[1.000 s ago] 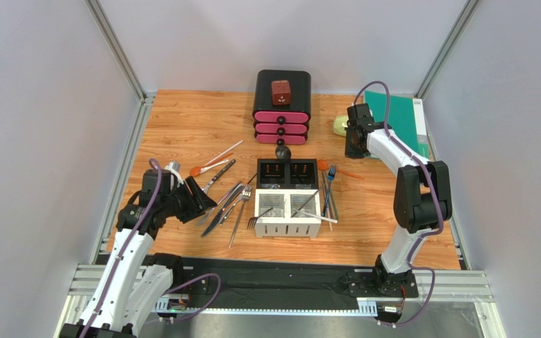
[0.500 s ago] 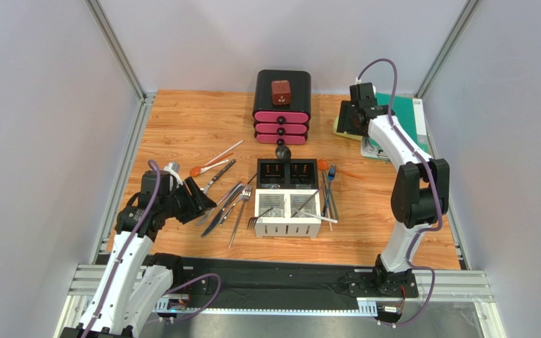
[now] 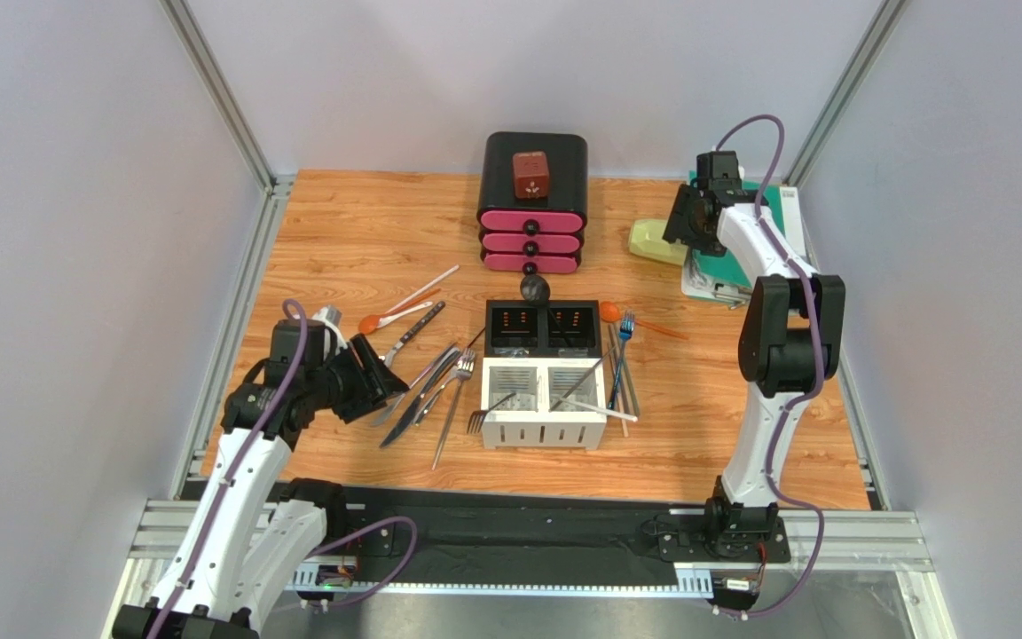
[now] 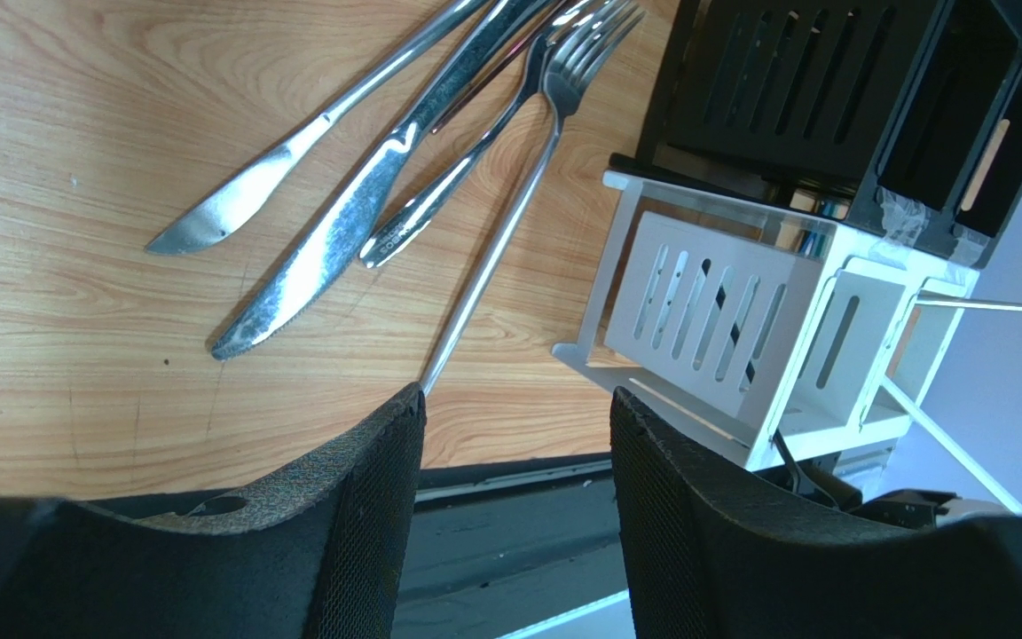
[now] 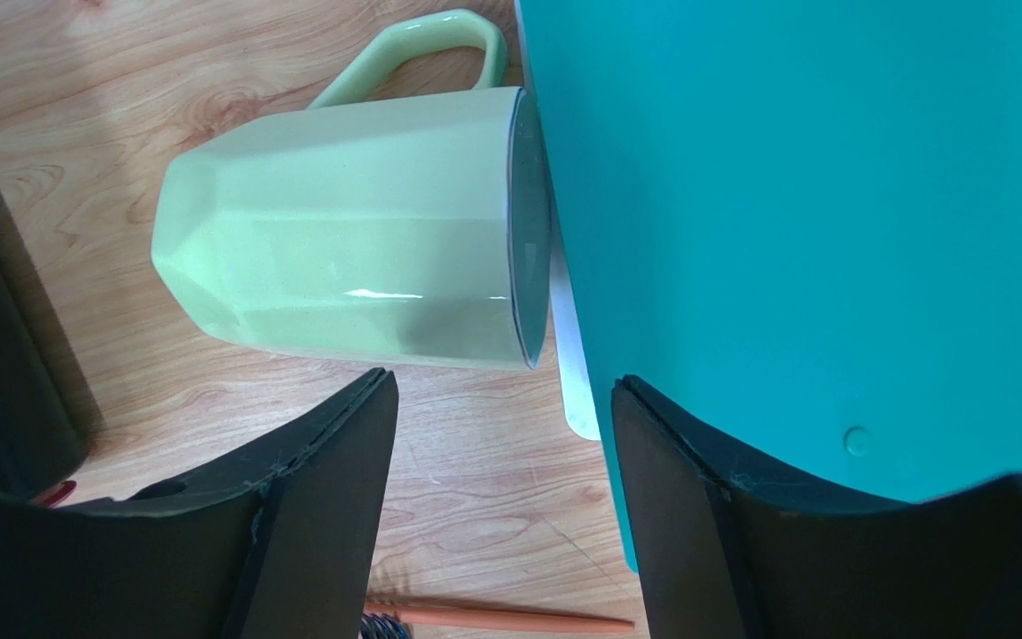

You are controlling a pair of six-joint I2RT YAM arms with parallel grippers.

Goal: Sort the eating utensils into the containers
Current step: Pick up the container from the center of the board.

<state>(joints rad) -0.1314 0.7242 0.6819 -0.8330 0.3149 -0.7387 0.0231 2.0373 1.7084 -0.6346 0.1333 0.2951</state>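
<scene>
Hovering just left of the caddy (image 4: 703, 306), the left tool (image 4: 516, 400) has its jaws spread wide with nothing between them. They are lined up on the handle end of a long fork (image 4: 503, 233). This looks like the pick. The best move is to come straight down with one finger on each side of that thin shaft and pinch near the handle end, because the tines crowd a second fork's head by the caddy's black half. It is slim, bright steel lying flat on the counter (image 4: 103, 333), so a shallow grip could slip.

Two knives (image 4: 343, 240) fan out on the side of the fork away from the caddy, close together. Beyond the caddy's far right corner and well apart from it, the right tool (image 5: 501, 384) is open and empty over a pale green mug (image 5: 343, 240).
</scene>
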